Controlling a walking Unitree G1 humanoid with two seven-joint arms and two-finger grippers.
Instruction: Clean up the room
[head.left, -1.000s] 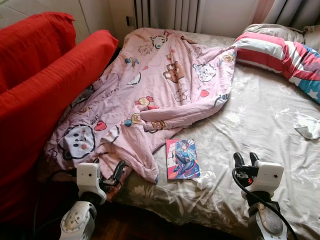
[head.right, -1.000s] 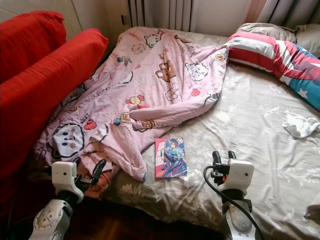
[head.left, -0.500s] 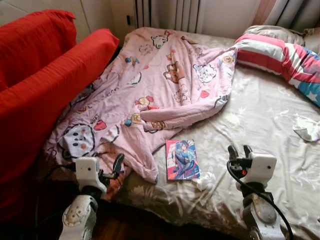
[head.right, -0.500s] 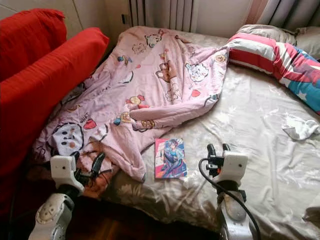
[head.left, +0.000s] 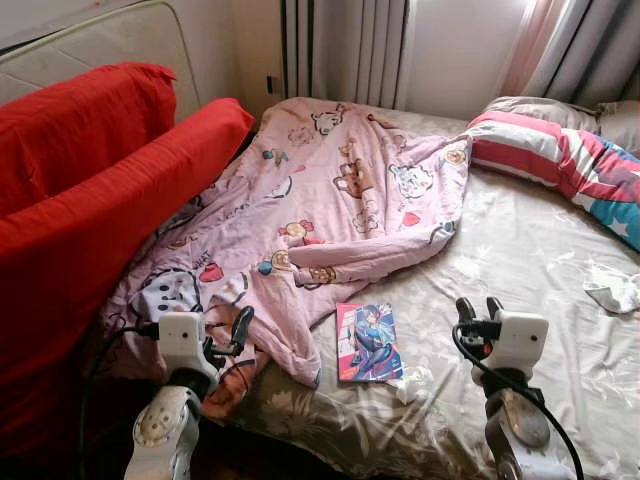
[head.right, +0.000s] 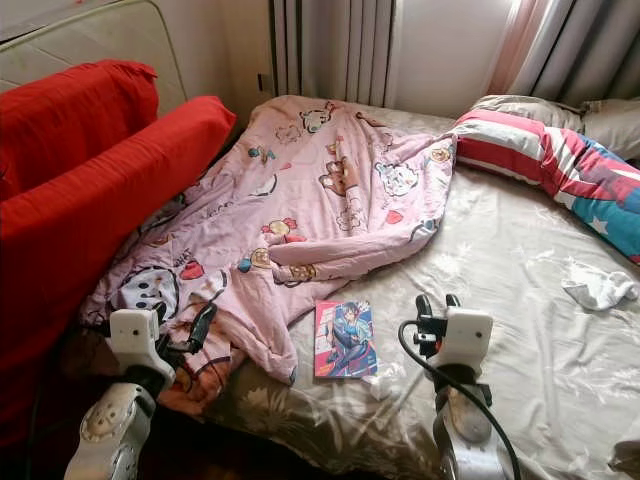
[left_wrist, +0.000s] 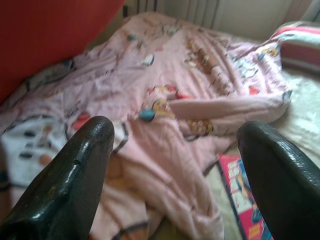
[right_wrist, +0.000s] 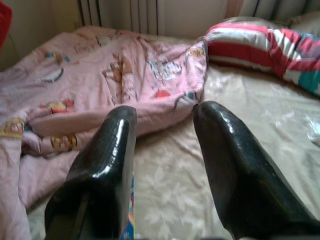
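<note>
A rumpled pink cartoon blanket (head.left: 340, 190) covers the left half of the bed. Just off its lower edge a colourful comic book (head.left: 368, 342) lies flat on the beige sheet (head.left: 520, 240), with a crumpled white tissue (head.left: 412, 383) beside its near corner. My left gripper (head.left: 240, 325) hovers open over the blanket's near corner; in the left wrist view its fingers (left_wrist: 90, 145) stand wide apart with nothing between them. My right gripper (head.left: 478, 305) is open above the sheet, just right of the book.
Red cushions (head.left: 100, 200) rise along the bed's left side, with a mattress (head.left: 100, 45) leaning behind them. A striped pillow (head.left: 545, 150) lies at the far right. A white cloth (head.left: 612, 290) sits near the right edge. Curtains (head.left: 350, 50) hang behind.
The whole picture has slid downward, so the camera has tipped up and more of the wall and curtains shows. Both grippers stay open in about the same places.
</note>
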